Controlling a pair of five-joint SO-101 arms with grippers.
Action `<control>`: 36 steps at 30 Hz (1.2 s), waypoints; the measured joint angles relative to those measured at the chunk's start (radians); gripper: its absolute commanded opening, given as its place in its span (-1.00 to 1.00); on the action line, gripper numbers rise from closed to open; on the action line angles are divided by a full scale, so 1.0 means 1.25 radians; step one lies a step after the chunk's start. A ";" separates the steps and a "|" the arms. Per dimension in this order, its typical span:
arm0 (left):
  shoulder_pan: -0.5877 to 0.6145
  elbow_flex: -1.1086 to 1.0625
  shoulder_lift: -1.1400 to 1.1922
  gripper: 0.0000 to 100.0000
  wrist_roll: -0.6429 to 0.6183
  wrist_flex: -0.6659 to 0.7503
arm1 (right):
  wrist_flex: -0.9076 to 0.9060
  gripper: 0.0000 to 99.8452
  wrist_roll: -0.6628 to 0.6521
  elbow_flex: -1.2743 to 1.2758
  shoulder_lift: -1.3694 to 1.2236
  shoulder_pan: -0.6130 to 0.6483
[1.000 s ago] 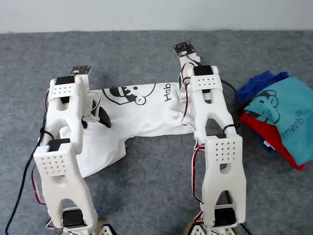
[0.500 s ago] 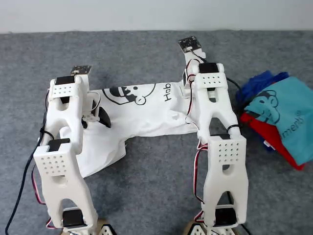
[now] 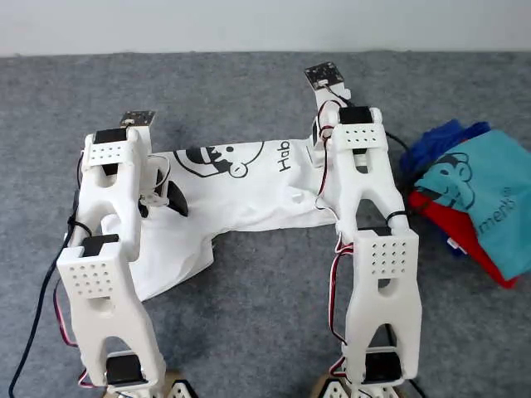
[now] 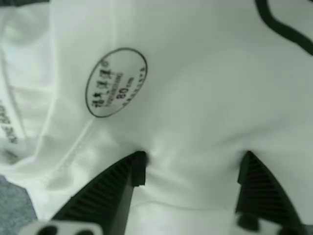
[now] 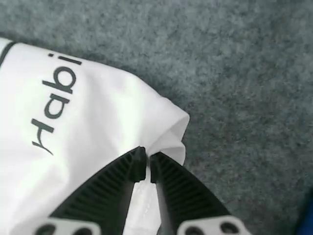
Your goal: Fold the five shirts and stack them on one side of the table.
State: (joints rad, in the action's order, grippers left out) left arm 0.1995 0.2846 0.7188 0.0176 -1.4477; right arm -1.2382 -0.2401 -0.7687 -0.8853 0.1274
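Observation:
A white shirt (image 3: 249, 191) with black print lies crumpled and partly spread on the grey table between my two arms. My left gripper (image 4: 193, 169) stands open low over the shirt's cloth (image 4: 195, 98), close to a round printed label (image 4: 116, 82); in the high view the left gripper (image 3: 170, 199) is at the shirt's left part. My right gripper (image 5: 148, 164) is shut on a bunched edge of the white shirt (image 5: 73, 137) beside the black lettering, at the shirt's far right corner under the right arm (image 3: 357, 166).
A loose pile at the right edge holds a teal shirt (image 3: 481, 191) on top, a red one (image 3: 448, 224) under it and a blue one (image 3: 436, 145) behind. Bare grey table (image 3: 249, 99) lies beyond the shirt and in front of it between the arms.
The right arm has shifted slightly to the right and farther back, and its gripper has closed on the shirt's corner. The left arm and the pile have not moved.

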 measured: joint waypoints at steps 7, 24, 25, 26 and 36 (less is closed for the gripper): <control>0.000 0.000 0.000 -0.39 0.000 0.000 | 0.009 -0.98 -0.034 0.000 0.000 0.000; 0.000 0.000 0.000 -0.39 0.000 0.000 | 0.188 -0.96 -0.114 0.000 -0.042 -0.041; 0.000 0.000 0.000 -0.39 0.000 0.000 | 0.193 -0.92 -0.124 0.000 -0.054 -0.044; 0.000 0.000 0.000 -0.39 0.000 0.000 | 0.196 -0.85 -0.130 0.000 -0.064 -0.045; 0.000 0.000 0.000 -0.39 0.000 0.000 | -0.055 -0.49 -0.141 -0.108 -0.027 -0.063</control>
State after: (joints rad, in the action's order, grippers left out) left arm 0.1995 0.2846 0.7188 0.0176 -1.4477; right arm -1.3073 -0.4166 -0.9037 -0.9191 0.0491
